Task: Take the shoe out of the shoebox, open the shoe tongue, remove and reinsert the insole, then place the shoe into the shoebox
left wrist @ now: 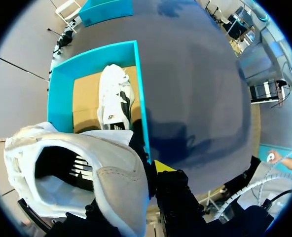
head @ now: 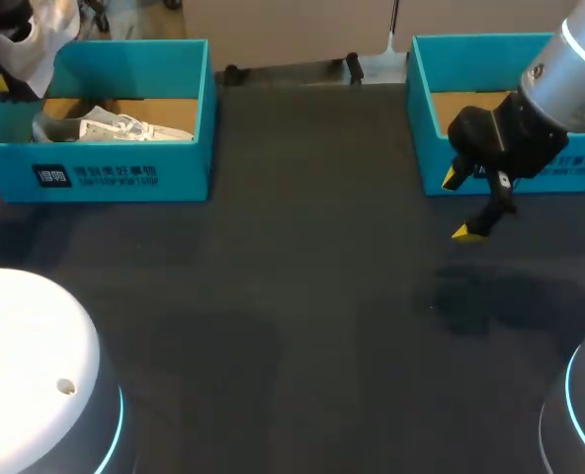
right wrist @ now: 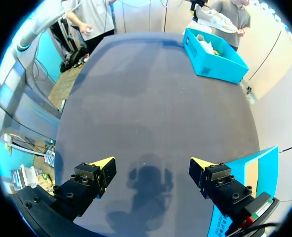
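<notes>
My left gripper (head: 6,79) hangs over the left end of the teal shoebox (head: 105,173), shut on a white shoe (head: 43,38) lifted clear of it. In the left wrist view that held shoe (left wrist: 87,168) fills the space at the gripper (left wrist: 136,173), opening toward the camera, and only one yellow fingertip (left wrist: 163,165) shows. A second white shoe (head: 125,126) lies sole down inside the shoebox (left wrist: 141,84), seen there below the held one (left wrist: 115,96). My right gripper (head: 459,205) hovers open and empty over the bare mat (right wrist: 152,165).
A second teal box (head: 421,109) stands at the back right, just behind my right gripper. The far shoebox (right wrist: 212,59) sits across the dark mat from the right wrist. Dark tabletop (head: 302,296) stretches between the two boxes. My arms' white bases fill the near corners.
</notes>
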{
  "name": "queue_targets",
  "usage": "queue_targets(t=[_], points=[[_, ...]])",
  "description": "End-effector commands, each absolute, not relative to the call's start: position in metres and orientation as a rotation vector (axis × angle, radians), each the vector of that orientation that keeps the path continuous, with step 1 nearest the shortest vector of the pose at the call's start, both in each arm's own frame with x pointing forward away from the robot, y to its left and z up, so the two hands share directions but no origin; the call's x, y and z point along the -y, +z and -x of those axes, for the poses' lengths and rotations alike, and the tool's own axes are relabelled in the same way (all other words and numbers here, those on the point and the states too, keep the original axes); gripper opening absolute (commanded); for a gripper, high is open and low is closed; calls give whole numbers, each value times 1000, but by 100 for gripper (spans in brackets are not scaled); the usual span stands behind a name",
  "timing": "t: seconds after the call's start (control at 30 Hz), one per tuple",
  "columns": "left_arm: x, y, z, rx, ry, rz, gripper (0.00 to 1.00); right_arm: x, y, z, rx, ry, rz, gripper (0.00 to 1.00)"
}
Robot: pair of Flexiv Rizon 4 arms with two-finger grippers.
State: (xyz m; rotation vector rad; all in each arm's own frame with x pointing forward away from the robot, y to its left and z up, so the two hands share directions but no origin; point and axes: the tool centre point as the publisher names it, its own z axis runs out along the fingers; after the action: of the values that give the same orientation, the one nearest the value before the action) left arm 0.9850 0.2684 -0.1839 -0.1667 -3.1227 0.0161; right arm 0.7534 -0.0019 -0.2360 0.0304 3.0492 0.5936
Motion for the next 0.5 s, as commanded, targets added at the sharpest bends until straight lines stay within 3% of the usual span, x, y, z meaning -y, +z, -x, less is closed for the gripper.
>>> queue_targets(t=[0.03,0.5], points=[[-269,-182,-986,3121,16,169,0,2,-237,-753,-3049,589,-31,100],[-277,-180,-995,3128,-12,195,0,2,-237,-753,-3049,589,-31,100]])
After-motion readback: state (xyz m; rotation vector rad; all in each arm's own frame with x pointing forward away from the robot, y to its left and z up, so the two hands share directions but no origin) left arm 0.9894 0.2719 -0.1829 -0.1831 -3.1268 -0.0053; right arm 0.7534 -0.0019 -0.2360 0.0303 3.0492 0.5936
